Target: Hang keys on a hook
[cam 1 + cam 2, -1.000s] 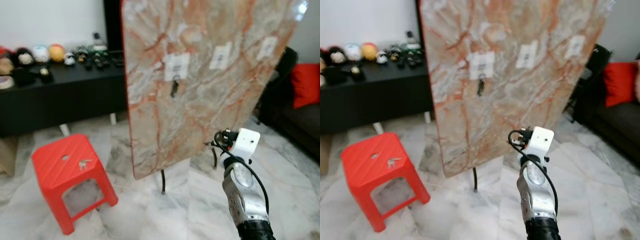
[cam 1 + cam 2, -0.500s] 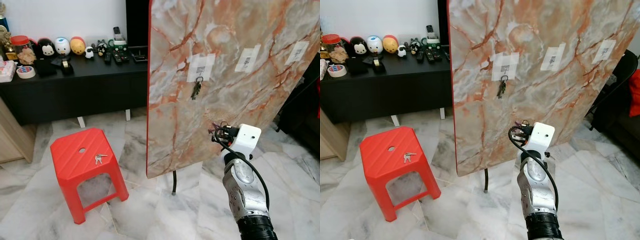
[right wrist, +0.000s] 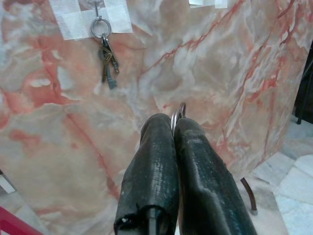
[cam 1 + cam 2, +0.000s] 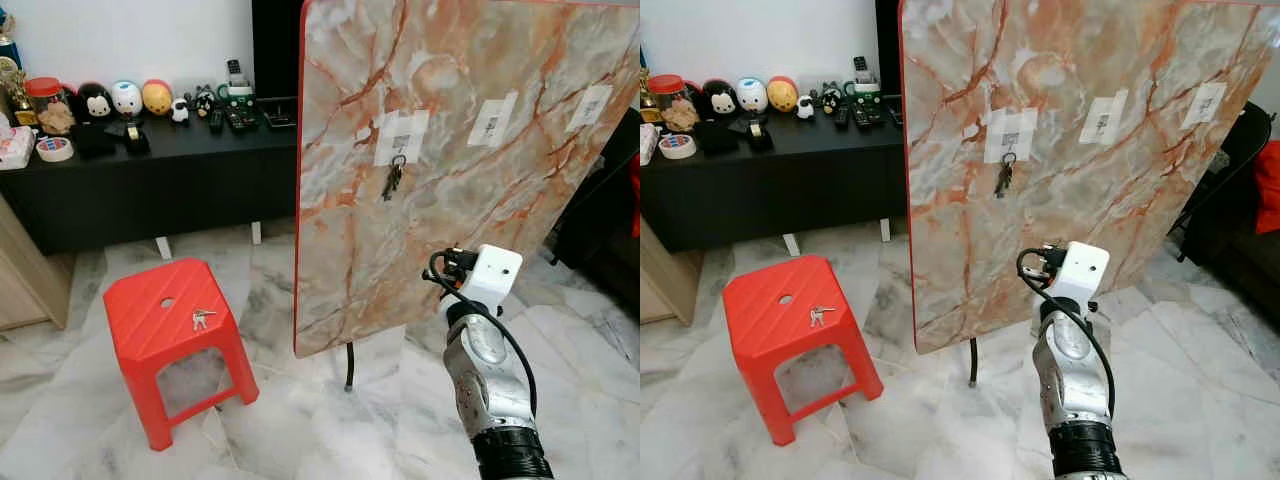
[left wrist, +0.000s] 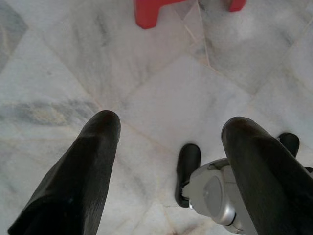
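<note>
Two black fingers of the right tool are pinched on a silver key ring, held below the free taped hook on the upright marble board.

The marble board stands tilted just ahead of the right gripper. Three taped patches cross it; a bunch of keys hangs from the nearest. Off to the gripper's left, a red stool sits on the marble floor, another key set lying on top.
</note>
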